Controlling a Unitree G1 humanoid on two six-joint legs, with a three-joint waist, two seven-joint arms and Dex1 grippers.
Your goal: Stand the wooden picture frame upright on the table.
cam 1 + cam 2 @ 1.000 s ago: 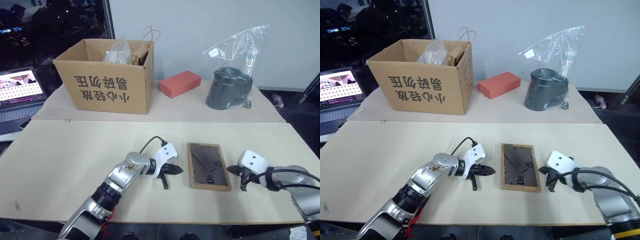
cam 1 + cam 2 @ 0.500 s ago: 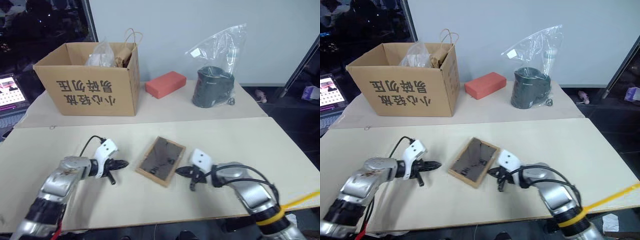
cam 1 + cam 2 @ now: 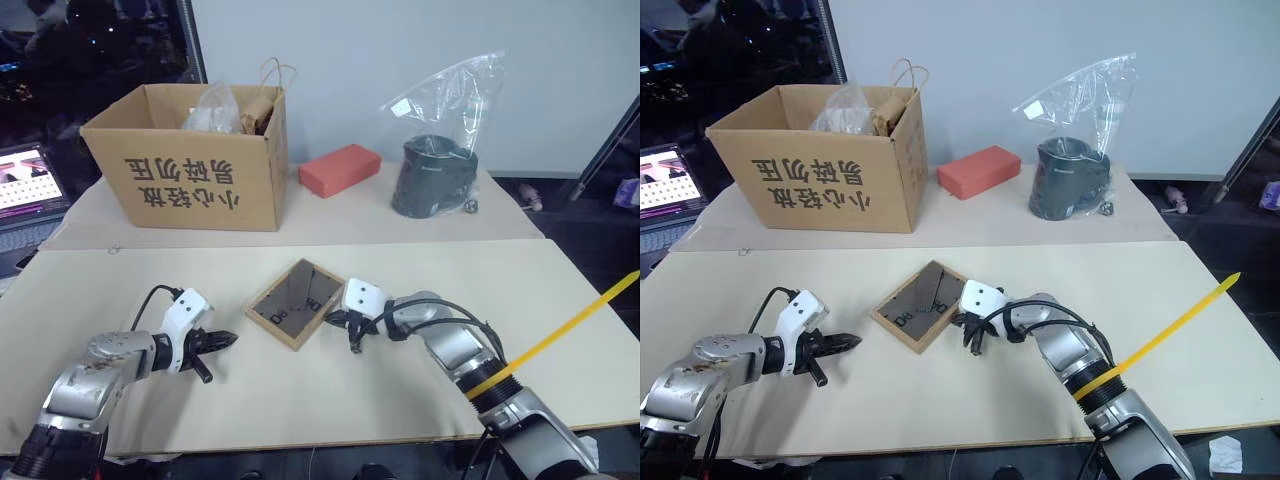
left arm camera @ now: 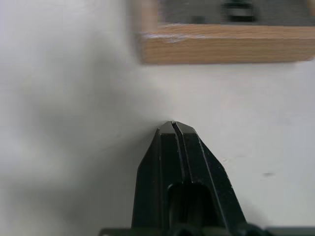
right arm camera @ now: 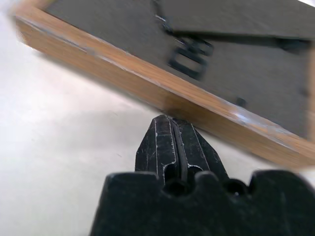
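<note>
Pale beige tabletop (image 3: 560,290) is seen spanning the view, with a second table butted against its far edge, below a grey wall. On that far table a cardboard box (image 3: 190,165) with printed characters is set toward the left, a red block (image 3: 340,168) near the middle, and a dark container in a clear plastic bag (image 3: 435,170) toward the right. A laptop (image 3: 25,190) is seen beyond the left edge.

On the near table the frame (image 3: 296,303) is found close to the middle, back panel up, turned diagonally to the table's edges. Its right-hand side appears lifted off the surface, so that it is tilted rather than flat; black marks are seen on the dark back.

The right gripper (image 3: 343,322) is placed at the frame's right-hand wooden edge, its two black fingers pressed together with nothing between them; in the right wrist view the tips (image 5: 170,129) are seen right against the wood of the frame, though actual contact cannot be made out.

The left gripper (image 3: 222,341) is held low over the table to the left of the frame, apart from it, fingers likewise closed and empty, pointed toward the frame's near corner.

A yellow strap (image 3: 560,330) is seen running from the right arm toward the right edge.
</note>
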